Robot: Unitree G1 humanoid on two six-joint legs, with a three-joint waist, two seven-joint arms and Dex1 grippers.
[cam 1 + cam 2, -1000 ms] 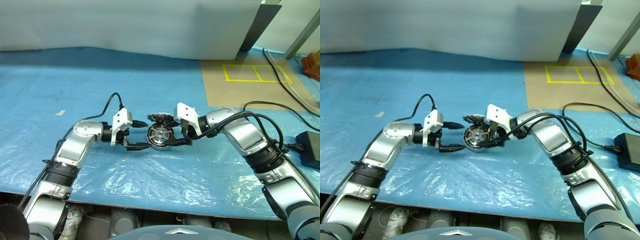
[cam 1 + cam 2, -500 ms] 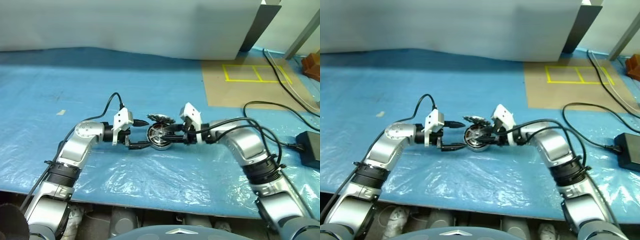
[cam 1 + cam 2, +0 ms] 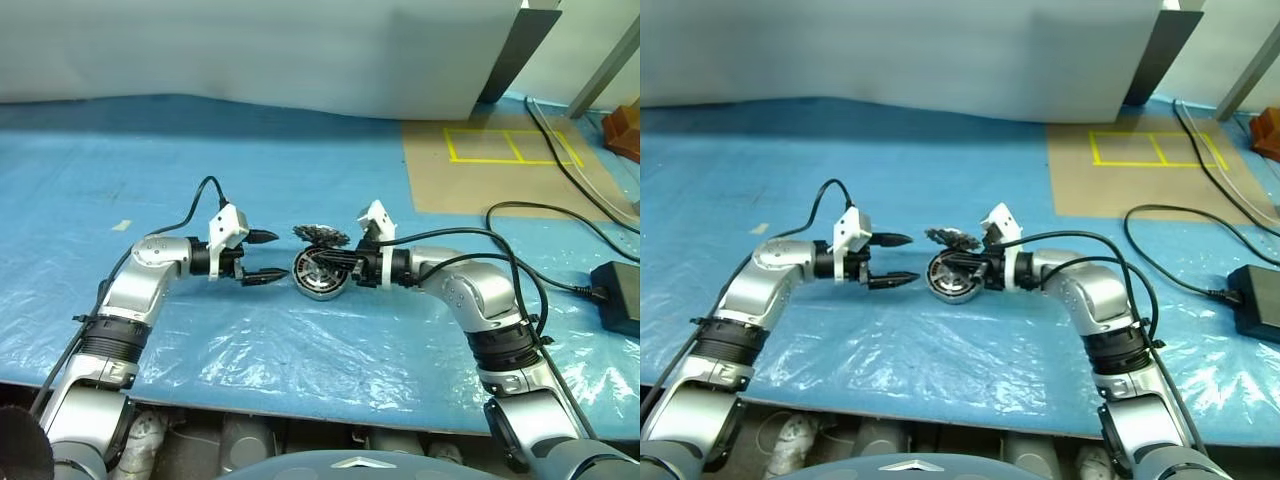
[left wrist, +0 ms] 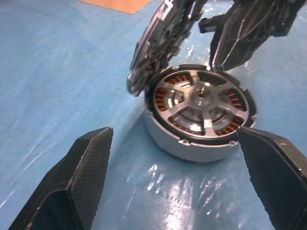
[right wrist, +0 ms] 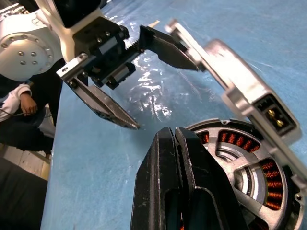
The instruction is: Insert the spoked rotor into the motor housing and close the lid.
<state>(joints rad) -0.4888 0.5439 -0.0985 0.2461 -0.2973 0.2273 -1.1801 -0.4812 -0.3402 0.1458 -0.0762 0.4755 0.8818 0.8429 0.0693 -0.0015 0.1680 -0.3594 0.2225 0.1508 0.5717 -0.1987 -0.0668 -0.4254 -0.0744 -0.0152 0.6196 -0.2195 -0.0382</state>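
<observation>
Motor housing (image 4: 199, 112): silver case, copper-coloured windings ringed beneath silver spoked rotor (image 4: 201, 96). Lid (image 4: 160, 38): silver, finned, apparently dark-centred. Both tools black. Table (image 3: 150, 160) covering: blue, glossy; tan patch with yellow lines.

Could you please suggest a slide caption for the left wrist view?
Spoked silver rotor seated in the copper-wound round housing, finned silver lid propped tilted on its rim.

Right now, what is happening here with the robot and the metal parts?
The robot is assembling a motor on a blue plastic sheet. The spoked rotor already sits inside the motor housing, its spokes over the copper windings. The lid is not closed: it stands tilted, leaning on the housing's rim. The right gripper is shut and reaches over the housing, beside the lid. The left gripper is open, a little away from the housing, and holds nothing.
</observation>
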